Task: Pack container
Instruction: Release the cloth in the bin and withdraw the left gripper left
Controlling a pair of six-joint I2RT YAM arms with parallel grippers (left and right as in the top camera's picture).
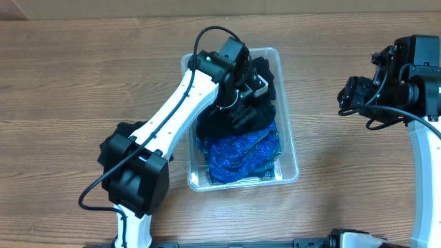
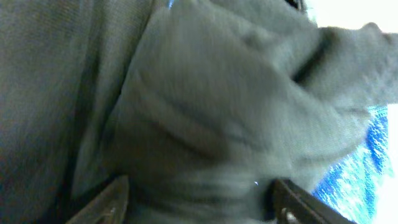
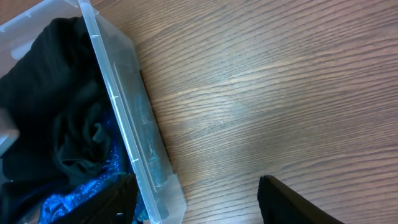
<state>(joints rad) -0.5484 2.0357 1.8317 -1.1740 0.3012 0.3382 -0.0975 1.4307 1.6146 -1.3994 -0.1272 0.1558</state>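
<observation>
- Container (image 1: 288,148): dark garment (image 1: 213,124) piled beside blue garment (image 1: 241,155).
- Left fingers (image 2: 112,199): spread wide, cloth between; you should press it below the rim.
- Right fingers (image 3: 286,202): spread, empty, above table (image 3: 249,93).

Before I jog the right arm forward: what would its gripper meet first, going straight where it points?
Most likely the bare wooden table, just beside the container's clear wall. The right gripper is open, nothing ahead of it but wood; depth is unclear.
</observation>
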